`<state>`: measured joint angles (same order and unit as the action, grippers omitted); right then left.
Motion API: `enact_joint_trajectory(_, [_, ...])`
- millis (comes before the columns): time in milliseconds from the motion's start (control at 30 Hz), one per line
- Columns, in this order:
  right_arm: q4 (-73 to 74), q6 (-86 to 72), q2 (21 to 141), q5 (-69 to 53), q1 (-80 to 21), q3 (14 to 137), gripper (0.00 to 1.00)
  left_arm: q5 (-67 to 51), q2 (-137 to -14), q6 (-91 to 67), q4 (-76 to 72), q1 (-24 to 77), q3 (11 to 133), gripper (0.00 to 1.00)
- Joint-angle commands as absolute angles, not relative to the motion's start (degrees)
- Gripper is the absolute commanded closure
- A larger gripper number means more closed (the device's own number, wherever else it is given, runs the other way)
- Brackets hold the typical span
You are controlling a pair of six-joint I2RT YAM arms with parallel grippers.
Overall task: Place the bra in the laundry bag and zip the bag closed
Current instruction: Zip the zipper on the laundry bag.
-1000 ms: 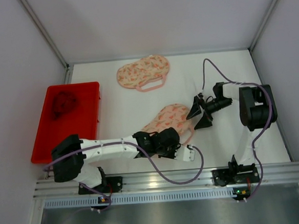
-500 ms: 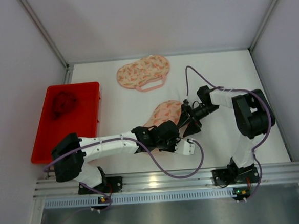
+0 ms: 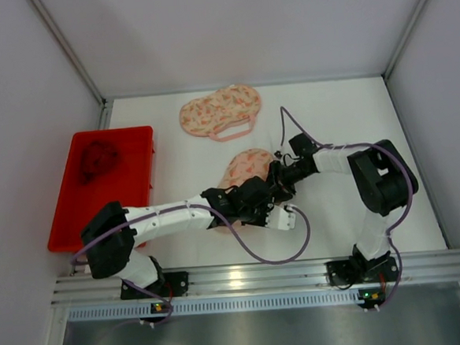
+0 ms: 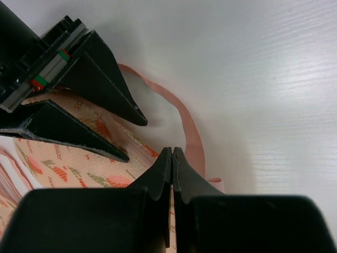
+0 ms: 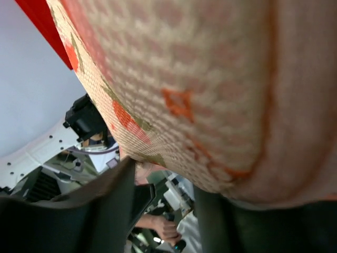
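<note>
Pinching the laundry bag by its pink trim with the left gripper clamped tight, straddling the same edge with the right gripper, jaws apart. Bra well left of the bag, in the red tray. Risk: clamping both mesh layers and sealing the mouth.

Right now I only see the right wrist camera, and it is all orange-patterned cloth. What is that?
Observer: A laundry bag at the middle of the table. The right gripper stands open with the bag's edge between its fingers.
Operator: Where is the bra?
Observer: The bra lies in a red tray at the table's left.
Operator: And the other arm?
Observer: The left gripper is shut at the bag's pink-trimmed edge. I cannot tell whether it pinches cloth.
</note>
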<state>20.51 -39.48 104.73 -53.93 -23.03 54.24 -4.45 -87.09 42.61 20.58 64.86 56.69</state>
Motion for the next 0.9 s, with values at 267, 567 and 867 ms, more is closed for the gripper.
enact_joint_trajectory(267, [1.9,-53.3,107.1,-49.5,-26.5,54.0,1.00,-6.5,-87.5,45.3,17.8,62.6,59.3,1.00])
enact_joint_trajectory(567, [-2.1,-55.8,103.9,-48.7,-24.3,49.7,1.00,-2.6,-78.3,35.0,19.6,61.3,58.6,0.61])
enact_joint_trajectory(867, [-7.6,-61.7,103.4,-49.2,-24.0,47.3,1.00,4.7,-75.1,19.3,25.2,60.8,57.1,0.32])
